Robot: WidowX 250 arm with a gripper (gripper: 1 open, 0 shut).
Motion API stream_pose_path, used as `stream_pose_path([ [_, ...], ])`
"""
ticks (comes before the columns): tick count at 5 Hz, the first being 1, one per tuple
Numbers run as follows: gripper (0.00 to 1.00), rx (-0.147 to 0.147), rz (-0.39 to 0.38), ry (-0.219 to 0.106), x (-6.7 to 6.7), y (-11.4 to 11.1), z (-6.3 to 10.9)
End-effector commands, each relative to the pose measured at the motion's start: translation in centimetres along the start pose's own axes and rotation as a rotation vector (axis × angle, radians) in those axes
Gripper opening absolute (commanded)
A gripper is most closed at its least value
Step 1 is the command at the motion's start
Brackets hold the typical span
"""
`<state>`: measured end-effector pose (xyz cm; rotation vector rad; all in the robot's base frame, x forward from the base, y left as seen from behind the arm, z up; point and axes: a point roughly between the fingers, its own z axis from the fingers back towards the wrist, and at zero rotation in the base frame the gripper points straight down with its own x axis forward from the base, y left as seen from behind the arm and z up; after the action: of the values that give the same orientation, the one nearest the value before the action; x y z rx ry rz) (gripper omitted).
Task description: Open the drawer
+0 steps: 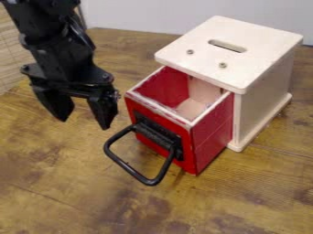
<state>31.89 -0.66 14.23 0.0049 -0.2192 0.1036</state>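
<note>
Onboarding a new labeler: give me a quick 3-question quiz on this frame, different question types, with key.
1. True or false: the red drawer is pulled partway out of the cream cabinet.
2. The gripper jaws are: A) shut on the handle B) open, clear of the handle C) inside the drawer.
3. Fill in: the black loop handle hangs from the drawer's ____ face.

Key: 1 true; 2 B; 3 front.
</note>
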Motion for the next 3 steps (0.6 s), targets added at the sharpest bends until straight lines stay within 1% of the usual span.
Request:
stream_pose_path([
  [1, 1.0, -0.012, 0.021, -0.079, 0.7, -0.7, 2.8],
  [2, 1.0, -0.016, 0.017, -0.12, 1.3, 0.5, 3.7],
  [3, 1.0, -0.022, 0.0, -0.133, 2.1, 1.9, 4.1],
])
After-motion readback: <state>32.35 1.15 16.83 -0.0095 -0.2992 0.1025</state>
